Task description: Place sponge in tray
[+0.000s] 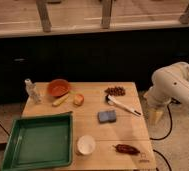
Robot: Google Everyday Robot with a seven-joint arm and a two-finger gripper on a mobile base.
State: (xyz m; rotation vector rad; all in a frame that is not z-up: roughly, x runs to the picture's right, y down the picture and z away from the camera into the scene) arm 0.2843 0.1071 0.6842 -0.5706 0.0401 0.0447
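Nothing done yet. Sponge [107,116] lies mid-table, right of the green tray [38,142], not touching it. My gripper [157,116] hangs off the table's [133,135] right edge, jaws apart, empty. Left: reach, grasp, carry, drop in tray.

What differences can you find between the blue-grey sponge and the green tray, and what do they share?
The tray is by far the larger; the sponge is small. The tray is green, the sponge blue-grey. The tray is a shallow container with a raised rim, the sponge a flat pad. Both are rectangular and lie on the wooden table, apart. The gripper hangs beyond the table's right edge, jaws open, holding nothing.
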